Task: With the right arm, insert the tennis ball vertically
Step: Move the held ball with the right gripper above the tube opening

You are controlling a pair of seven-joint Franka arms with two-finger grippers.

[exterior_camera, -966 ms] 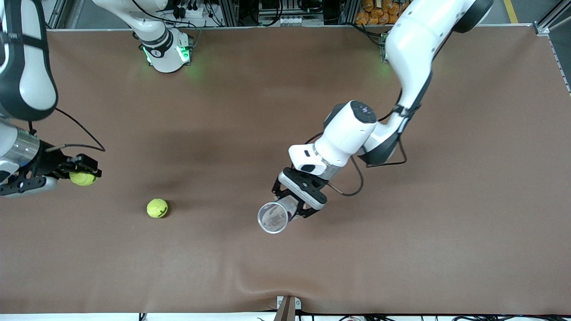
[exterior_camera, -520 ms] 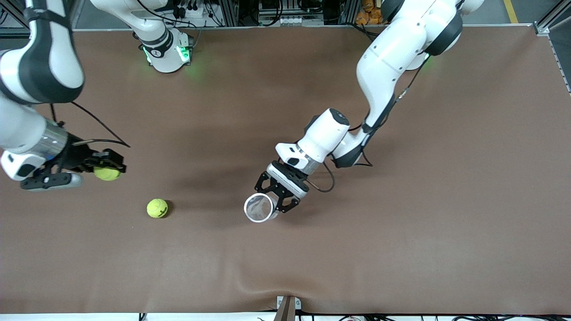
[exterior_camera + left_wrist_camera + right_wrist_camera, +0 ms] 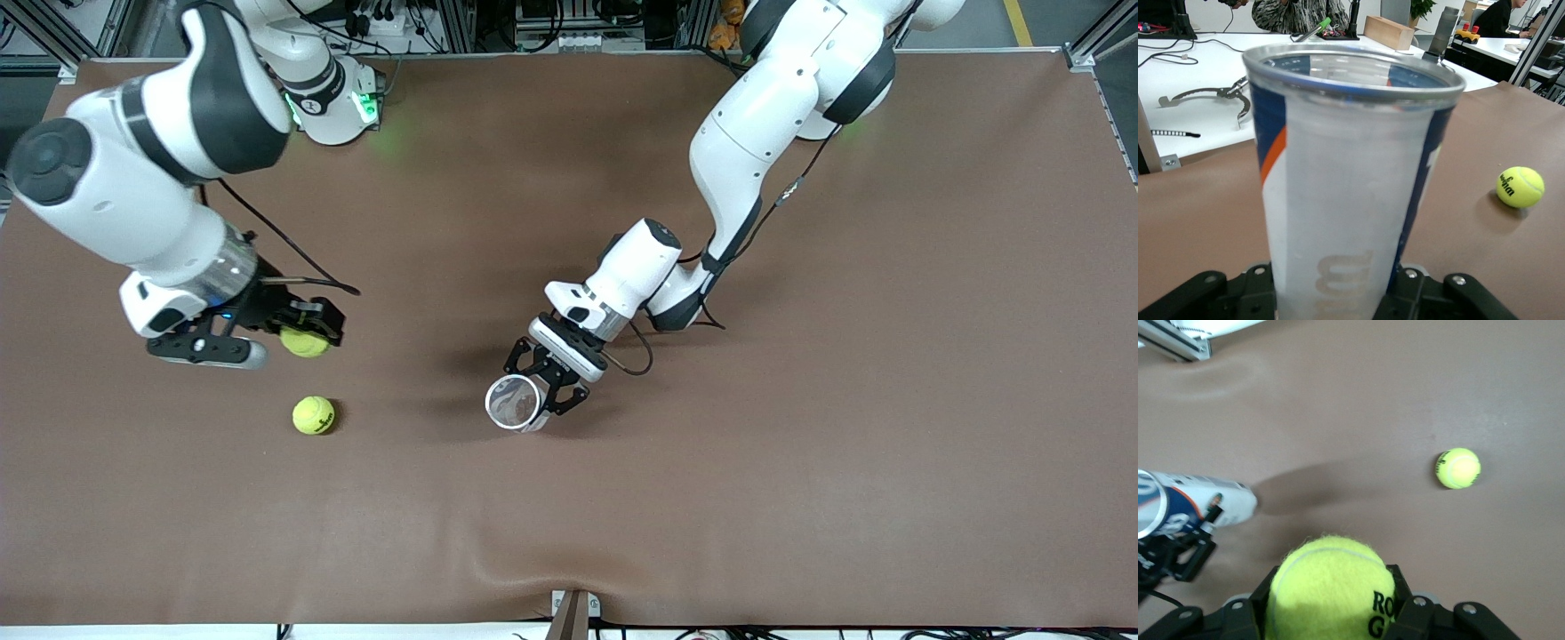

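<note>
My right gripper (image 3: 308, 339) is shut on a yellow tennis ball (image 3: 303, 343), held above the brown table toward the right arm's end. The right wrist view shows this ball (image 3: 1331, 583) between the black fingers (image 3: 1418, 613). A second tennis ball (image 3: 314, 415) lies loose on the table, under and a little nearer the front camera than the held one. My left gripper (image 3: 544, 391) is shut on a clear plastic ball can (image 3: 514, 402) with blue and orange print, near the table's middle. The can's open mouth (image 3: 1353, 67) faces up, and its base is low by the table.
The brown cover (image 3: 800, 444) has a wrinkle by the front edge, above a metal bracket (image 3: 573, 610). The right arm's base (image 3: 333, 107) stands at the back. The loose ball (image 3: 1519, 187) also shows in the left wrist view.
The right arm has carried its ball toward the table's middle, nearer the can. The left arm has brought the can toward the right arm's end and stood it more upright.
</note>
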